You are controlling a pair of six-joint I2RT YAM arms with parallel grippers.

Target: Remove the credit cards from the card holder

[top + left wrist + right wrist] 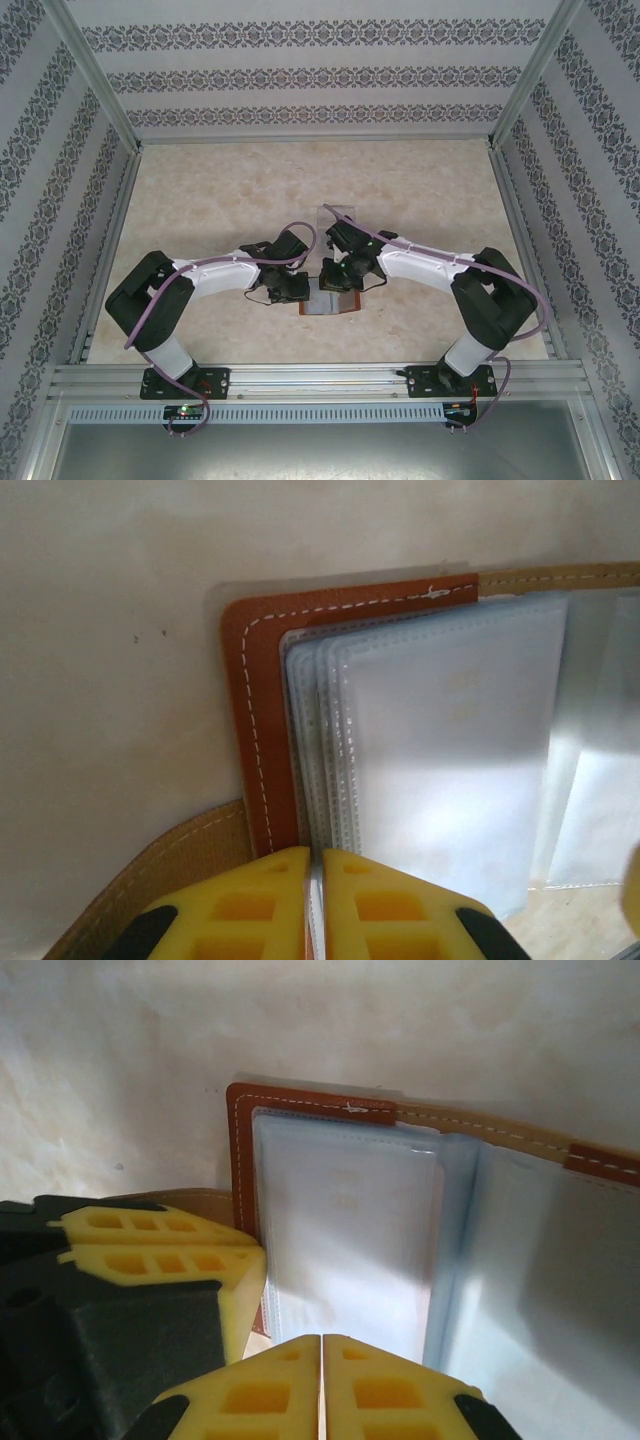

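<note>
Status from our side: card holder lies open and flat on the table, toward 6 o'clock of the table's middle, between the two arms.

Left gripper sits at the holder's 9 o'clock edge, right gripper at its 12 o'clock edge.

Left wrist view: we see the left gripper with its yellow fingers drawn nearly together. A thin pale sliver of sleeve edge sits between them, so we read it as clamped on the card holder by its sleeves. A tan strap runs off toward 7 o'clock.

Right wrist view: the right gripper has its fingers pressed together at the 6 o'clock edge of the top sleeve. We cannot tell whether anything thin is pinched there. Both yellow fingers of the left gripper show at 8 o'clock, touching the brown cover.

Credit cards: one pale card seems to sit inside the top sleeve, with faint raised marks showing through. We cannot make out any others through the cloudy plastic.
</note>
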